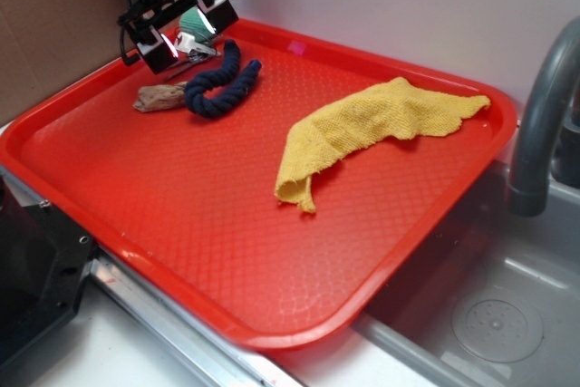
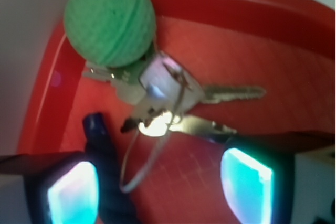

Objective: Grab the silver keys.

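Keys (image 2: 173,98) partly under green ball (image 2: 110,19); pincer (image 2: 160,187) open w/ tips cropped

Red tray (image 1: 181,224) carries yellow cloth (image 1: 372,129), blue rope (image 1: 217,83), keys (image 2: 173,98).

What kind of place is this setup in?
Probably a kitchen-style counter or toy kitchen: a red tray sits beside a grey sink basin with a dark faucet, and a yellow cloth lies on the tray.

A kitchen-style setting: a red plastic serving tray (image 1: 181,251) sits beside a grey metal sink basin (image 1: 489,314) with a curved grey faucet (image 1: 539,124).
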